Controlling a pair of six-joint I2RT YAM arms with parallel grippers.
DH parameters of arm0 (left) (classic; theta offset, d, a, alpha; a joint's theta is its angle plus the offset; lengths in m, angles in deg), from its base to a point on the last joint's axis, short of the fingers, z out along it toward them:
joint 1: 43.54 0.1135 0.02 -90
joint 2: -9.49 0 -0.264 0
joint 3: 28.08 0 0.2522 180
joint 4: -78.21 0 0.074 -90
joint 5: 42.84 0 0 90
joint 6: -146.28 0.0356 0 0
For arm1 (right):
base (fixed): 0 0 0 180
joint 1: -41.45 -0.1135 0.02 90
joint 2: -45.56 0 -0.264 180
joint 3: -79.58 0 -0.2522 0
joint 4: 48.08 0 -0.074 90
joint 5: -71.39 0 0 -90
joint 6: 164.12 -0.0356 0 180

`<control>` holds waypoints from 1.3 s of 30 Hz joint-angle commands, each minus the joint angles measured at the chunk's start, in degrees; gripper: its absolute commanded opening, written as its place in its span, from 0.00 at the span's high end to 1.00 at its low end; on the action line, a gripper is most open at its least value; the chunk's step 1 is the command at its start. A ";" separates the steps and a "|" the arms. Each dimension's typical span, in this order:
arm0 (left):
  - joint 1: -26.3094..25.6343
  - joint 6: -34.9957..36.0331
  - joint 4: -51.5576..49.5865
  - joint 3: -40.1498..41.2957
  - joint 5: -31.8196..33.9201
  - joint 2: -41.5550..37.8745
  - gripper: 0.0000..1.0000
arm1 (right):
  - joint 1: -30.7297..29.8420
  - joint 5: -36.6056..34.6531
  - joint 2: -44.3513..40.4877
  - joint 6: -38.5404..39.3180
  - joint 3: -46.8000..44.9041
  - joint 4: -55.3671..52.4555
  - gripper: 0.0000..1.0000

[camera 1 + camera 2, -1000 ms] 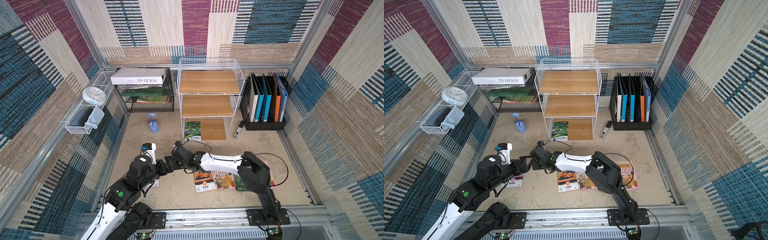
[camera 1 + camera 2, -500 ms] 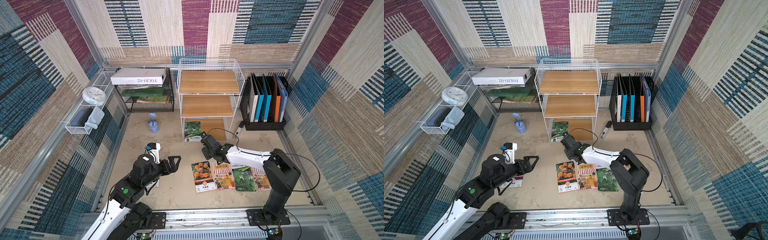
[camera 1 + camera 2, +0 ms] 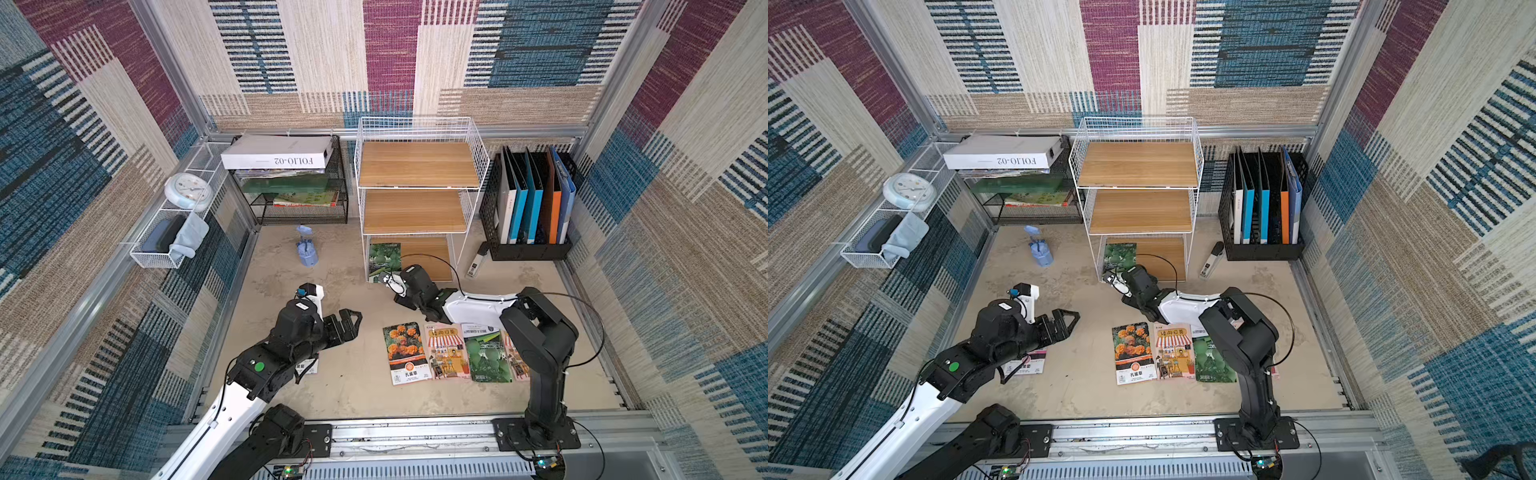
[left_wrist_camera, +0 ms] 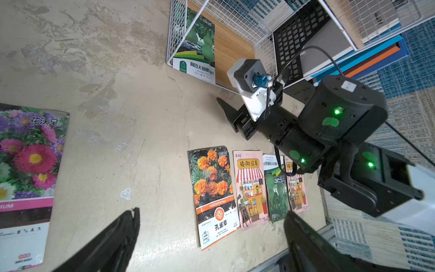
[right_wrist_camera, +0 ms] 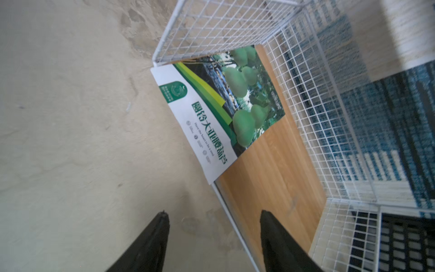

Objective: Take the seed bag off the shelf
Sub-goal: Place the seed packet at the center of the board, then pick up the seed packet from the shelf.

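We see shelf (image 3: 417, 164), upper two tiers bare; worktop (image 3: 357, 386); left end effector (image 3: 353, 318) spread wide, idle; right end effector (image 5: 213, 213) apart, empty, just short of bottom tier; seed bag (image 5: 219, 113) there, white edge overhanging front; we judge it light, floppy, slick: pinch overhang; second earlier, right end effector sat beside left; bag unmoved.

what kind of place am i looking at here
Likely a staged robot test cell dressed as a small storage nook: patterned woven wall panels in a metal frame, a white wire shelf beside a black file holder of binders, and two robot arms bolted to a front rail.
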 commanded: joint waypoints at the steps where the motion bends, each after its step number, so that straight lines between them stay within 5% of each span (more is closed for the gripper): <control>1: 0.06 0.15 -0.45 -0.53 0.94 0.37 0.01 | 0.35 1.18 2.80 6.62 2.78 2.66 0.34; 39: 0.06 -0.25 -2.21 -0.90 1.52 0.77 0.01 | 2.24 5.65 16.36 9.93 13.75 -0.35 0.42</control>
